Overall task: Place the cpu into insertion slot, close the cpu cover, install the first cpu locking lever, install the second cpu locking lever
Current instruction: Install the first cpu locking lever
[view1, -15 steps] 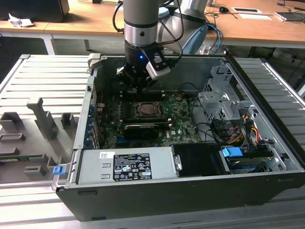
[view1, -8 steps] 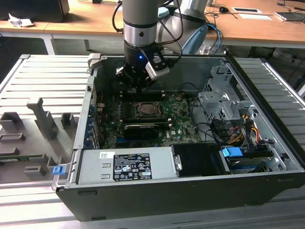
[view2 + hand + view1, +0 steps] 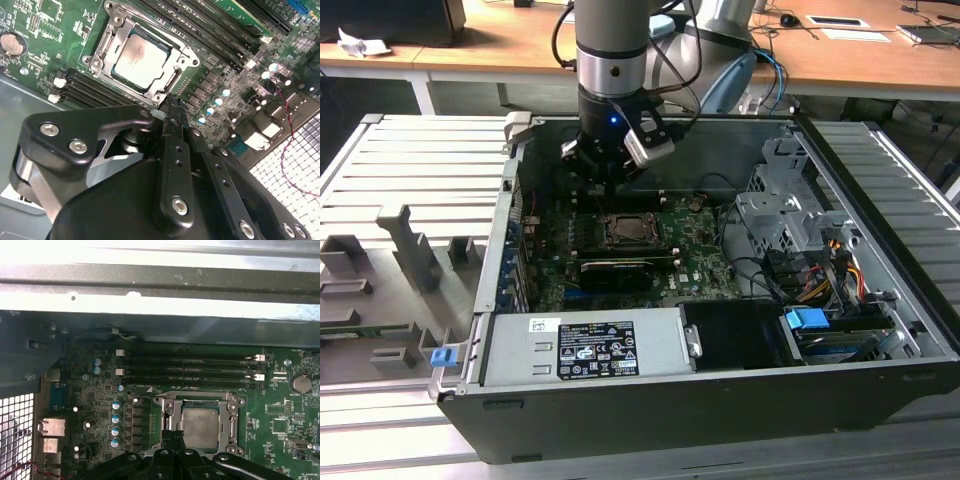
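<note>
The cpu (image 3: 140,59) (image 3: 200,426), a silvery-grey square, lies flat in the insertion slot (image 3: 630,232) on the green motherboard. The cpu cover (image 3: 177,50) (image 3: 233,422), a silvery frame with a big cut-out, lies down around the chip. My gripper (image 3: 610,185) hangs just above the board beside the slot. In both wrist views its black fingers (image 3: 172,125) (image 3: 172,440) are pressed together, tips at the socket's edge, with nothing visible between them. I cannot make out how the locking levers stand.
Black memory slots (image 3: 190,367) run alongside the socket, toward the case wall (image 3: 160,285). A black expansion card (image 3: 615,270) sits on the socket's other side, and past it a power supply (image 3: 585,345). A drive cage (image 3: 780,215) with cables is at the exterior view's right.
</note>
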Controlling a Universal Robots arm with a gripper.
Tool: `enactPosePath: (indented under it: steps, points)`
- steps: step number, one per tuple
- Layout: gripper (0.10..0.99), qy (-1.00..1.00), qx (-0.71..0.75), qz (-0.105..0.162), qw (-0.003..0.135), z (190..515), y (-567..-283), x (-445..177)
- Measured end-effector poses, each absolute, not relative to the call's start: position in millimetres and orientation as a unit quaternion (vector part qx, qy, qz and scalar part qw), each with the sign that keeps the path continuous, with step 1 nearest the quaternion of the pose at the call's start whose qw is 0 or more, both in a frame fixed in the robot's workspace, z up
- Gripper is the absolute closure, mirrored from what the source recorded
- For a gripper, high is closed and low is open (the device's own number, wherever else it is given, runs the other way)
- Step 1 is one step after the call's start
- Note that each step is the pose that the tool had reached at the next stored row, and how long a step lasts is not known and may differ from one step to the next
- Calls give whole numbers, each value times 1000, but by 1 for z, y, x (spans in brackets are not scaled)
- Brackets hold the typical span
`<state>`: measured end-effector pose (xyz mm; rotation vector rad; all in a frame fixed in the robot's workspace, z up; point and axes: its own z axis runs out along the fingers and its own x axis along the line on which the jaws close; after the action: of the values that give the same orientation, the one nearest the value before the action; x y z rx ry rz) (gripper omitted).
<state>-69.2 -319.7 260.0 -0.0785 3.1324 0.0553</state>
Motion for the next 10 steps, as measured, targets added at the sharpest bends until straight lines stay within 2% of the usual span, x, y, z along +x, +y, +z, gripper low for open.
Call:
enactPosePath:
  steps: [10]
  points:
    - [980,998,-53,18,5,260,-320,-76]
